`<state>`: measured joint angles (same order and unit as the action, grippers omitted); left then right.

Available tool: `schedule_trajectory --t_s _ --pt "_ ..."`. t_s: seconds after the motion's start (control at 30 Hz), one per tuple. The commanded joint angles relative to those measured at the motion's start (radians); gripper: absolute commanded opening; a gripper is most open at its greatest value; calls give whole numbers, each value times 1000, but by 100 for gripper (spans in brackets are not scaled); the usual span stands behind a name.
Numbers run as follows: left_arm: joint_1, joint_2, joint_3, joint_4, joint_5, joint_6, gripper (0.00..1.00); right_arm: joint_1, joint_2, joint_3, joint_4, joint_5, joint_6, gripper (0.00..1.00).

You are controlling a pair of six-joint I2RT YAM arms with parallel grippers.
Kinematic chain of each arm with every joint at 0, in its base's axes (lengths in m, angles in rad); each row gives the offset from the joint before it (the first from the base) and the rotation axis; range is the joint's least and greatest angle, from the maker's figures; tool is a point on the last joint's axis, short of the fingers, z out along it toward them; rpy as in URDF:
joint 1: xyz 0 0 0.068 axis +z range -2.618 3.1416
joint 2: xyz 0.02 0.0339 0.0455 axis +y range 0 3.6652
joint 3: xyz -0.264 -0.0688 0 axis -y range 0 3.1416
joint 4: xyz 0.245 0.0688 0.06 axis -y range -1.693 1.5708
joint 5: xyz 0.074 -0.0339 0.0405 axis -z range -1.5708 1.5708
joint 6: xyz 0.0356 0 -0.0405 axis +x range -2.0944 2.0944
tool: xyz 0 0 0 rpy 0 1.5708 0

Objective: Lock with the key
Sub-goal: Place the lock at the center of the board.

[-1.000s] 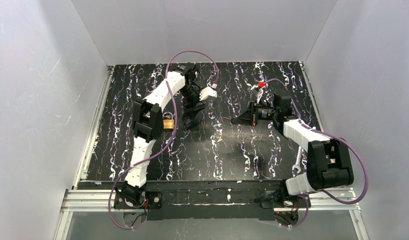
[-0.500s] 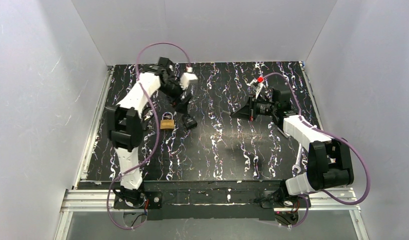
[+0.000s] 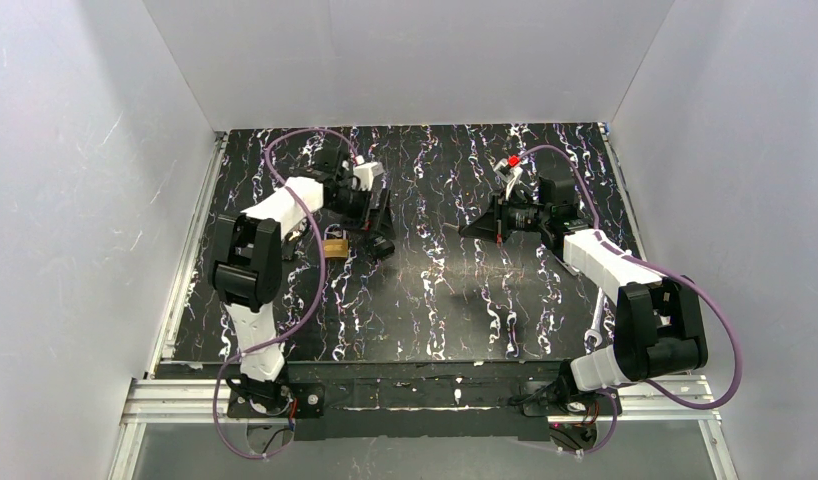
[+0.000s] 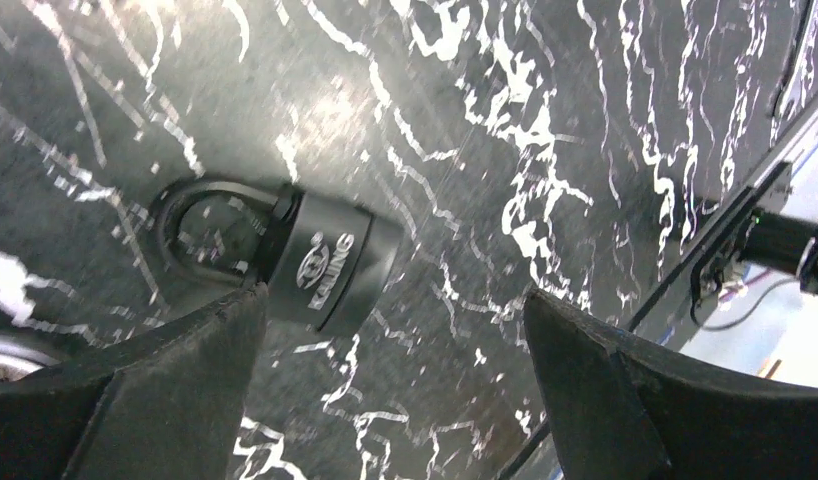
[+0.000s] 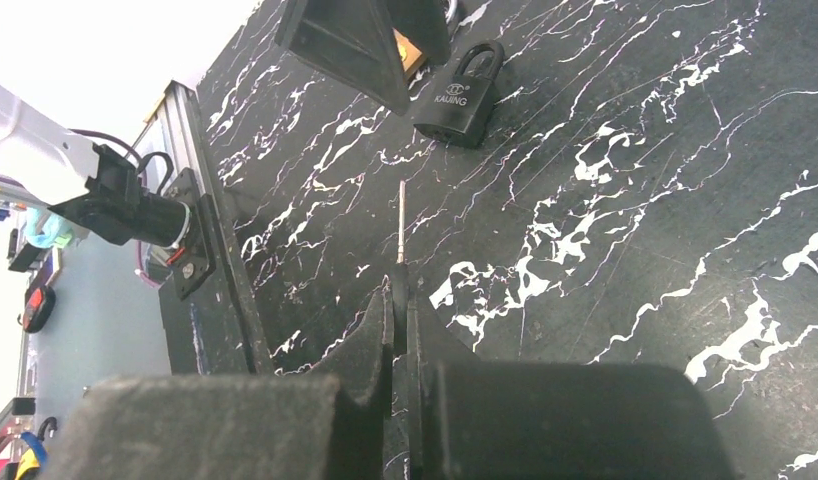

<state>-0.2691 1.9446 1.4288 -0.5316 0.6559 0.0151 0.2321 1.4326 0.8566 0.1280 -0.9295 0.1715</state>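
Found left gripper [image 4: 393, 318] released, spread over black padlock [image 4: 330, 265] on desk [image 3: 455, 300]; brass lock [image 3: 335, 246] near, to its left. Found right gripper [image 5: 400, 292] clenched on key [image 5: 401, 220], tip pointing left.

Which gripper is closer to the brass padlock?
Left: left gripper, open, over the black padlock beside the brass padlock; right gripper, gripping the key, far to its right.

In the top view, the lock [image 3: 335, 247] lies on the table [image 3: 435, 310] left of centre, with the second padlock [image 3: 383, 244] just right of it. The left gripper [image 3: 378, 220] is just above the padlock in the frame. The right gripper [image 3: 471, 232], with the key [image 5: 401, 215], is right of centre, well apart.
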Motion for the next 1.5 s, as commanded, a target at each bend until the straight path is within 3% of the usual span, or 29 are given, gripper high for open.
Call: schedule_trajectory --t_s 0.0,0.4,0.83,1.13,1.33,1.47 --pt "-56 -44 0 125 -119 -152 98 1 -23 21 4 12 -28 1" --pt "-80 43 52 153 -222 -142 98 0 -23 18 -2 8 -35 1" --pt "-117 70 41 153 -160 -136 98 0 -13 23 -2 8 -35 1" --pt "-119 6 38 149 -113 -116 98 1 12 42 13 14 -14 1" --pt "-18 -125 81 96 -79 -122 98 58 103 163 20 90 -10 1" --pt "70 -204 87 41 -57 -110 98 166 251 335 -111 176 -104 1"
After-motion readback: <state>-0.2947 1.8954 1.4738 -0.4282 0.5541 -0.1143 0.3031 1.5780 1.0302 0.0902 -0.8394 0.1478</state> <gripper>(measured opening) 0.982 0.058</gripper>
